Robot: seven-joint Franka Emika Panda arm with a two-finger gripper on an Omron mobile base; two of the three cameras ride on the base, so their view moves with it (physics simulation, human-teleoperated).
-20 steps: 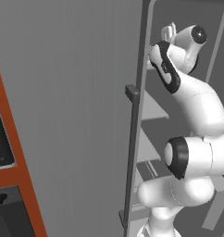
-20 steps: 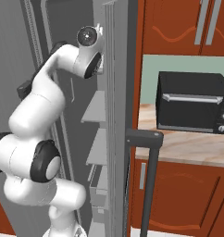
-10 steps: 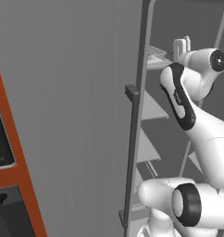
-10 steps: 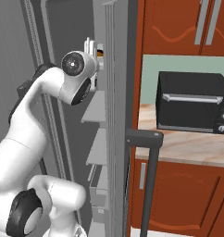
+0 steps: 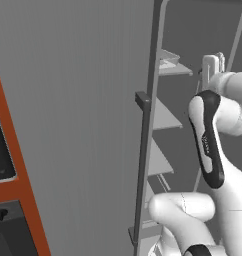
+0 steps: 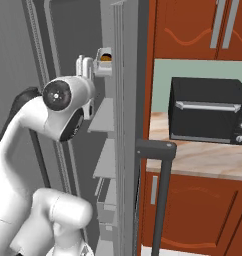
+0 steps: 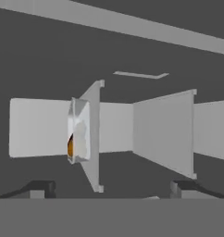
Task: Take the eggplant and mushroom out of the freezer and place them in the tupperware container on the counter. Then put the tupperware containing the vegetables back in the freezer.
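Note:
The freezer (image 5: 165, 117) stands open, its light grey shelves (image 6: 105, 107) stacked inside. The mushroom (image 6: 106, 57), brown-capped with an orange stem, sits in a small bin high up at the freezer's edge. In the hand view it shows as an orange patch (image 7: 70, 146) behind the bin's translucent wall. My gripper (image 6: 87, 67) is raised in front of the open freezer just left of that bin, open and holding nothing. Its white hand (image 5: 212, 67) shows at shelf height, and its gripper tips (image 7: 111, 189) stand wide apart. The eggplant is out of view; the tupperware container is that bin.
The wide grey freezer door (image 5: 83, 100) swings out on the left. A door edge with a dark bar handle (image 6: 160, 200) stands close on the right. A black toaster oven (image 6: 208, 110) sits on the marbled counter (image 6: 193, 157) over orange-brown cabinets.
The arm has swung: the hand came down from the freezer's top and moved back out, level with the mushroom's bin. The jaws stayed open.

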